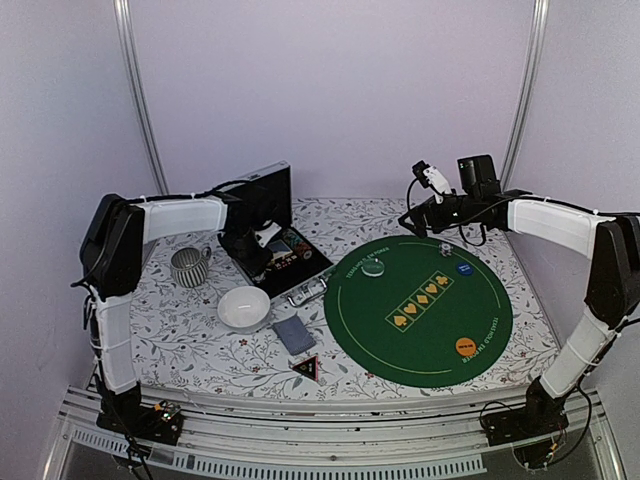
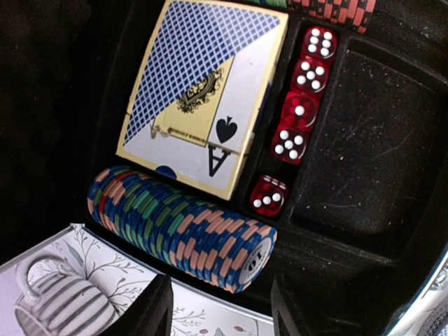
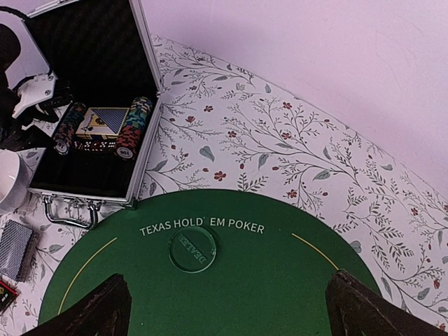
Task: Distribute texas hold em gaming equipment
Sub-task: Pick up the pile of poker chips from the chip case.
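Note:
My left gripper (image 1: 262,240) hangs open and empty over the open black case (image 1: 283,252). In the left wrist view its fingertips (image 2: 150,308) straddle the near end of a row of stripe-edged poker chips (image 2: 182,224) without touching it. A boxed card deck (image 2: 203,91) and red dice (image 2: 301,112) lie behind the chips. My right gripper (image 1: 440,215) is open and empty above the far edge of the green round mat (image 1: 418,310). A clear dealer disc (image 3: 191,246) lies below it. An orange disc (image 1: 465,347) and a blue disc (image 1: 464,268) lie on the mat. Grey-blue cards (image 1: 293,334) and a black triangle (image 1: 306,368) lie left of the mat.
A white bowl (image 1: 243,307) sits in front of the case and a grey ribbed mug (image 1: 188,266) to its left. The case lid (image 1: 262,195) stands upright behind my left gripper. The case has a metal handle (image 3: 68,210) facing the mat.

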`<control>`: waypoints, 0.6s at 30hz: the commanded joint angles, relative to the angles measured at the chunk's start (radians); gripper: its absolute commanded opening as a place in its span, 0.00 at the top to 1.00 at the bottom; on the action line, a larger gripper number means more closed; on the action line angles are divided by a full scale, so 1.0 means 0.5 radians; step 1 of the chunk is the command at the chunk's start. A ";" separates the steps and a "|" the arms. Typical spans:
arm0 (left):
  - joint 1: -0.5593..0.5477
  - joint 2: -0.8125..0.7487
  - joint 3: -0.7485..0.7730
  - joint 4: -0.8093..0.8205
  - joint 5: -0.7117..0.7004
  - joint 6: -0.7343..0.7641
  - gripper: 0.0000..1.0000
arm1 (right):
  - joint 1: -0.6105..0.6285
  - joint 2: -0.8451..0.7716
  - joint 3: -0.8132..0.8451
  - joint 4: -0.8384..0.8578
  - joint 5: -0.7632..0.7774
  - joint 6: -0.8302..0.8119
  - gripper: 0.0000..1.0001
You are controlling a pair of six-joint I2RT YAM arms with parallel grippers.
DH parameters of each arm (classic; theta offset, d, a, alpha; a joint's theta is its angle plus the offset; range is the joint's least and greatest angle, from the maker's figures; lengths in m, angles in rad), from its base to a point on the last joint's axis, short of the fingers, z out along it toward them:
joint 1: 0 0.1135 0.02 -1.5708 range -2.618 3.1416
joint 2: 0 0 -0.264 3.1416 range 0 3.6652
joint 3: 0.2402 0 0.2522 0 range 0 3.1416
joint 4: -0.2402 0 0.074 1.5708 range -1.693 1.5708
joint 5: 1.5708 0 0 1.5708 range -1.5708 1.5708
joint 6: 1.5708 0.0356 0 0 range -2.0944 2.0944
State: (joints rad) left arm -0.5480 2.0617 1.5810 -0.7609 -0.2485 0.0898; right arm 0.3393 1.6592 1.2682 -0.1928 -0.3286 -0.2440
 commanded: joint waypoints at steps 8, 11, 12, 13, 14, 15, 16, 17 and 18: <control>0.012 0.146 0.051 0.037 0.120 0.052 0.53 | -0.001 0.044 0.037 0.012 -0.051 0.036 0.01; 0.010 0.123 0.049 0.031 0.184 0.041 0.55 | 0.000 0.052 0.043 0.004 -0.064 0.046 0.01; 0.008 0.107 0.037 0.031 0.220 0.042 0.55 | -0.002 0.053 0.044 0.001 -0.070 0.044 0.01; 0.007 0.092 0.022 0.031 0.250 0.043 0.55 | 0.000 0.053 0.046 -0.001 -0.079 0.043 0.01; 0.007 0.083 0.008 0.031 0.281 0.049 0.55 | -0.001 0.051 0.047 -0.003 -0.086 0.044 0.01; 0.004 0.075 -0.004 0.020 0.303 0.052 0.55 | -0.002 0.047 0.047 -0.004 -0.088 0.043 0.01; 0.001 0.071 -0.014 0.009 0.318 0.050 0.55 | -0.001 0.044 0.048 -0.004 -0.086 0.045 0.01; -0.003 0.069 -0.026 0.003 0.320 0.050 0.55 | 0.000 0.041 0.049 -0.004 -0.083 0.044 0.01; -0.007 0.063 -0.036 0.003 0.312 0.050 0.56 | 0.000 0.041 0.050 -0.006 -0.079 0.045 0.01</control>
State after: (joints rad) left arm -0.5377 2.1006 1.5917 -0.7502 -0.1944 0.1051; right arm 0.3393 1.6733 1.2686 -0.1947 -0.3527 -0.2291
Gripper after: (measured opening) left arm 0.451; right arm 0.989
